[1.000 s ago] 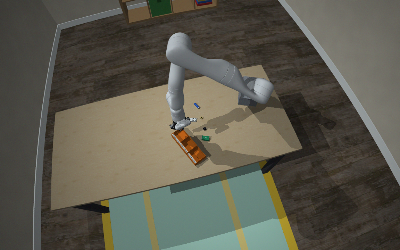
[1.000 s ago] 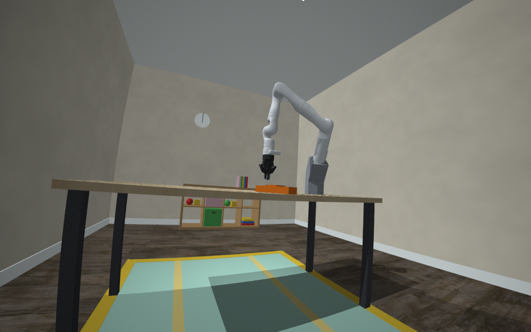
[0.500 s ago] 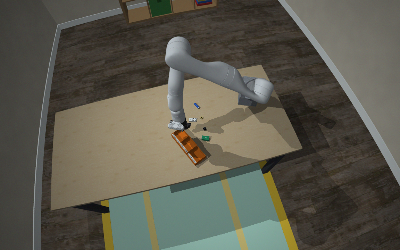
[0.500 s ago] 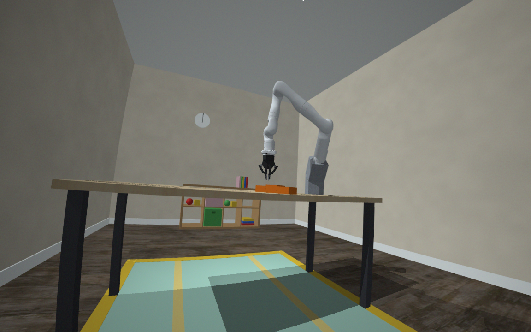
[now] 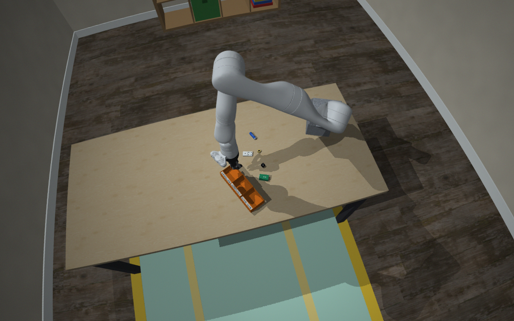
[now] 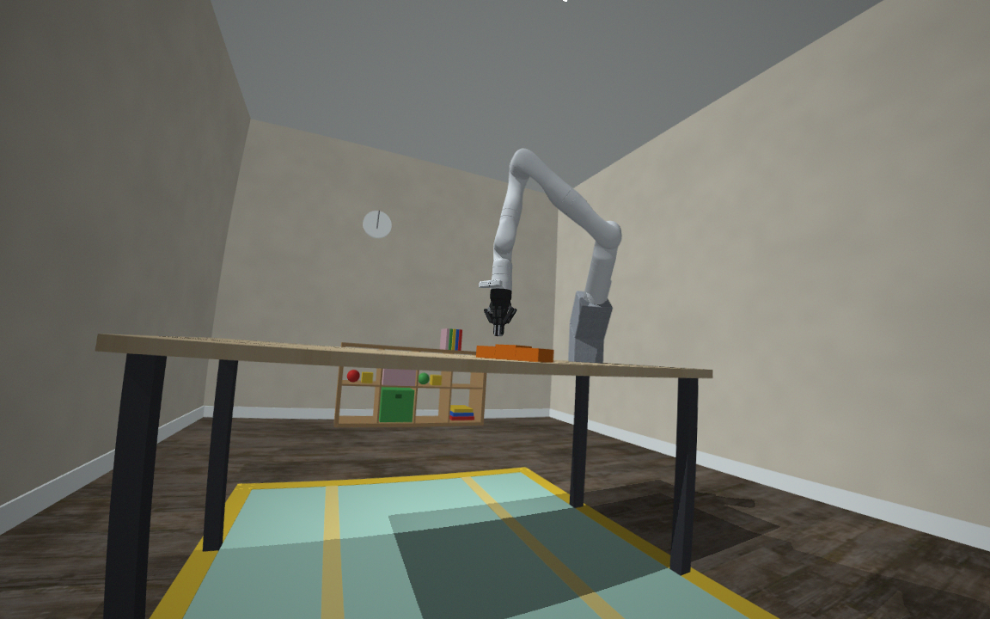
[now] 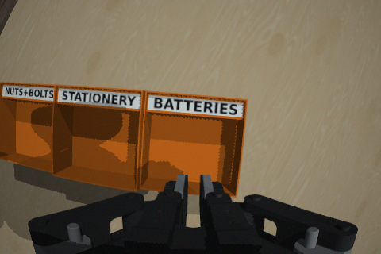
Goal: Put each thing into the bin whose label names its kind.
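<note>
An orange row of three bins point(image 5: 250, 198) point(image 6: 515, 353) lies on the table, labelled NUTS+BOLTS point(image 7: 28, 92), STATIONERY point(image 7: 98, 98) and BATTERIES point(image 7: 196, 107). All three compartments look empty in the wrist view. My gripper point(image 5: 234, 164) point(image 6: 498, 331) point(image 7: 194, 187) is partly open with nothing between the fingers. It hangs a little above the table at the near edge of the BATTERIES bin. A blue battery point(image 5: 253, 135), a white domino point(image 5: 247, 153), a small brass nut point(image 5: 259, 151), a black die point(image 5: 263, 164) and a small green block point(image 5: 264, 177) lie on the table beyond the bins.
The arm's grey base point(image 5: 317, 128) point(image 6: 589, 329) stands at the table's far right. The wooden table point(image 5: 138, 187) point(image 6: 375, 355) stretches wide to the left of the bins. Its front edge lies a short way past the NUTS+BOLTS end.
</note>
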Controlling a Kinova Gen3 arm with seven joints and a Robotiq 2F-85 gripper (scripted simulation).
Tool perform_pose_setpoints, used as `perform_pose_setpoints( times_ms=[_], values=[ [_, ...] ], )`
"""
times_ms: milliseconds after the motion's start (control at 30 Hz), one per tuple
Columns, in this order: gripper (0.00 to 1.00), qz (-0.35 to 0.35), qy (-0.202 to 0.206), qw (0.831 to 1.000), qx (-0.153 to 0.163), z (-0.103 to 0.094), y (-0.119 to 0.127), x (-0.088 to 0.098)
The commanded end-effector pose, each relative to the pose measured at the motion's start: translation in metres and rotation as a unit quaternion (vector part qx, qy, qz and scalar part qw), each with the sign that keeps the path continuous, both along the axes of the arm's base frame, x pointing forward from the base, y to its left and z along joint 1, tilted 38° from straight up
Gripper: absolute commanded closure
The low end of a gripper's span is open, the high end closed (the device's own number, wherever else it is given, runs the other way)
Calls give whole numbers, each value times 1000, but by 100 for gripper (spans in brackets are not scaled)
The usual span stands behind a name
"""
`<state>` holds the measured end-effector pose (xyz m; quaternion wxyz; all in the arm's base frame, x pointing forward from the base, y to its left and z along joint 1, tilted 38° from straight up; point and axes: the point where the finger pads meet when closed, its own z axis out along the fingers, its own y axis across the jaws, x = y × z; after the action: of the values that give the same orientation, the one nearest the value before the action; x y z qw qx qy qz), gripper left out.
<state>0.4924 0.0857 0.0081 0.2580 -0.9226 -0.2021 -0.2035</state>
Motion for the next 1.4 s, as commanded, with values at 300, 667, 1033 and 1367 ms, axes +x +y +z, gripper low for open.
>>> perform_pose_setpoints(
  times_ms=[300,667,1033,1367],
  values=[
    [91,-34,24,999,9,-13,11,6],
    [91,-34,24,999,9,-37,27,14],
    [91,-34,24,999,9,-45,33,17],
    [91,-34,24,999,9,-46,33,17]
  ],
)
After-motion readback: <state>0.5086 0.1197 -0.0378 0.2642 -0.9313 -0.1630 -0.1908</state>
